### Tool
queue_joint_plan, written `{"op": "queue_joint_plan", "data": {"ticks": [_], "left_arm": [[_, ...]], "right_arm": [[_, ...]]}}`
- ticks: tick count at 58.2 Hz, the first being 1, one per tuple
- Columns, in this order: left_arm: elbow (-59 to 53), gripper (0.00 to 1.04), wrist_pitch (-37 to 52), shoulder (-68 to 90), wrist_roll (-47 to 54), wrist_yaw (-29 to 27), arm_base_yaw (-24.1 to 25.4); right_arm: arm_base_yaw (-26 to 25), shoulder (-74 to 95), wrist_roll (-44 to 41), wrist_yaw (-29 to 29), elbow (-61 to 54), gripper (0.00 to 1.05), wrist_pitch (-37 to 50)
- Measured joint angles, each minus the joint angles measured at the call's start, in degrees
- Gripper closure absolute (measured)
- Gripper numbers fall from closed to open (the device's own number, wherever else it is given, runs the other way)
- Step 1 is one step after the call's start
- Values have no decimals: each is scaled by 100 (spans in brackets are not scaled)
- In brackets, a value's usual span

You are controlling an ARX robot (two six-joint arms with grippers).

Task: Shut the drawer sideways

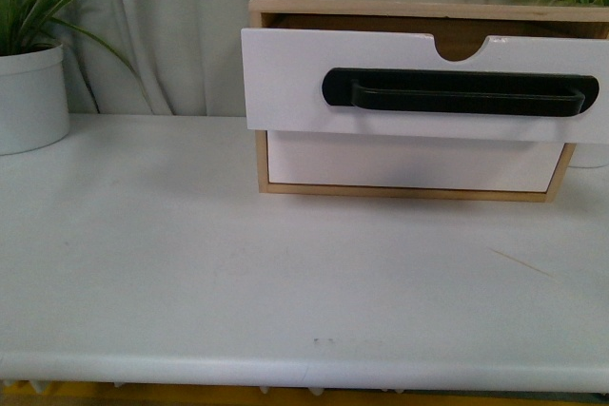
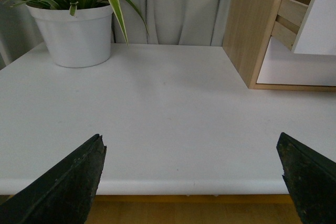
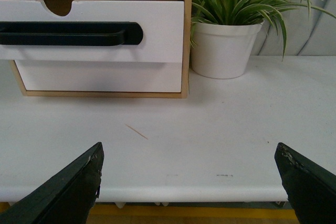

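Drawer: the drawer (image 1: 304,83) is pulled out of the top slot of the wooden cabinet (image 1: 381,7). Its white front overhangs the plain lower front (image 1: 409,161). The cabinet sits at the back of the worktop (image 1: 285,263).
Left gripper: the left gripper (image 2: 190,142) is spread wide and holds nothing. It is low over the near edge of the worktop, well apart from the cabinet.
Right gripper: the right gripper (image 3: 189,149) is likewise spread wide and empty, at the near edge, well apart from the drawer.
Risk 1: a push landing off-centre could skew the drawer front, so it binds in the slot.
Risk 2: nothing visible anchors the cabinet, so a hard shove may slide the whole box back instead of seating the drawer.
Risk 3: a fingertip could snag the black bar handle (image 1: 461,92) and drag the front sideways.
Risk 4: the right pot (image 3: 223,51) stands just beside the cabinet, and a wide arm sweep could knock it.
Left wrist view only: shows the cabinet's side and the wooden rail behind the front, so the extension can be read.
Right wrist view only: shows how close that pot stands.
Front view: shows the drawer face-on, with no gripper visible.
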Motion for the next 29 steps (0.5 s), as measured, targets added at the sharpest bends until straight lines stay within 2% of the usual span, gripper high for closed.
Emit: {"op": "queue_joint_plan", "data": {"ticks": [29], "left_arm": [[0, 6, 0, 0, 0, 0, 0]], "right_arm": [[0, 0, 0, 0, 0, 9, 0]]}}
